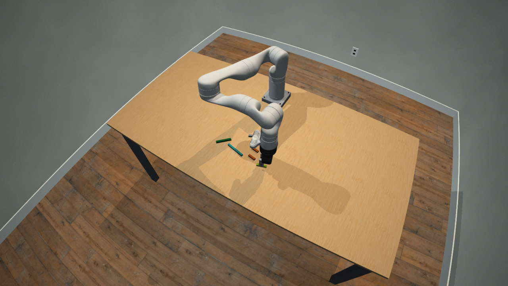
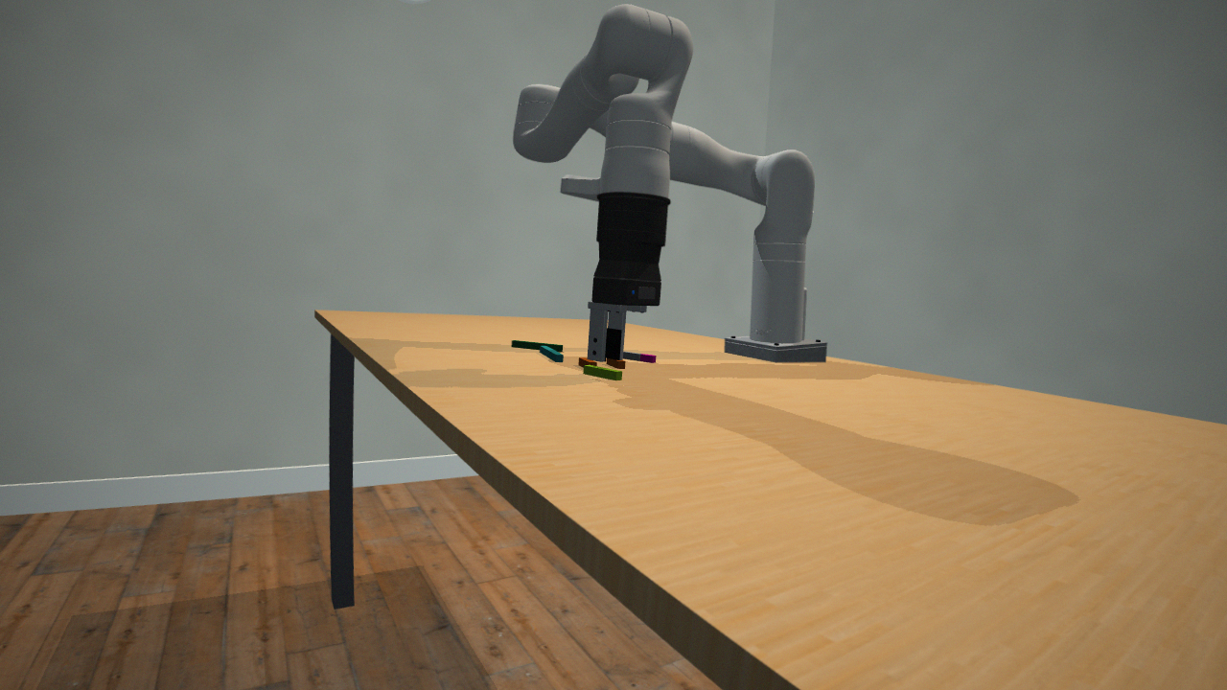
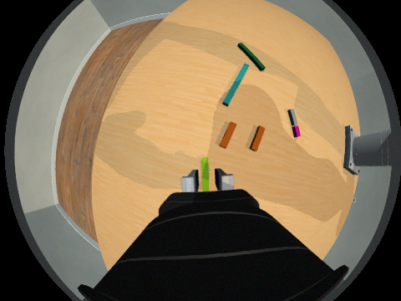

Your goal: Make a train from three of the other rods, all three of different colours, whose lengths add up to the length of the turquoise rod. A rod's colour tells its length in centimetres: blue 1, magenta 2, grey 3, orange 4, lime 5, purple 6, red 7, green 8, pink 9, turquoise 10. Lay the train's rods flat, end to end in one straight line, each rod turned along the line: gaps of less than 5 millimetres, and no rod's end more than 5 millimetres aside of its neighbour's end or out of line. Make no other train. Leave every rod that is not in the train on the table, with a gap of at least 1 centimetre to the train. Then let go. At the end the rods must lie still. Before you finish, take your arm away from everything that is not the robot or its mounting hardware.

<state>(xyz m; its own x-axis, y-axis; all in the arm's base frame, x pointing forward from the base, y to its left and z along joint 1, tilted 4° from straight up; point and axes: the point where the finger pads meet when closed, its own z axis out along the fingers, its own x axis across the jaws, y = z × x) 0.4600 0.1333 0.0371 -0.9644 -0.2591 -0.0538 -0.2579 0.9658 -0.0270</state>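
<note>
My gripper (image 1: 261, 164) (image 3: 206, 176) is open over the lime rod (image 1: 264, 166) (image 2: 602, 372) (image 3: 205, 165), with one finger on each side of it and a gap to both. The lime rod lies flat. The grey rod (image 1: 250, 135) (image 3: 292, 117) and the magenta rod (image 2: 647, 358) (image 3: 296, 131) lie end to end, nearly in line; the arm hides the magenta one in the top view. One orange rod (image 1: 251, 156) (image 3: 228, 135) and another orange rod (image 1: 255, 150) (image 3: 257, 138) lie apart, side by side. The turquoise rod (image 1: 235, 149) (image 2: 551, 353) (image 3: 236, 84) lies beyond them.
A dark green rod (image 1: 223, 140) (image 2: 537, 345) (image 3: 251, 56) lies near one end of the turquoise rod. The robot's base (image 1: 276, 97) (image 2: 775, 349) stands on the table (image 1: 355, 184), on the grey and magenta rods' side. The two orange rods lie between the gripper and the turquoise rod.
</note>
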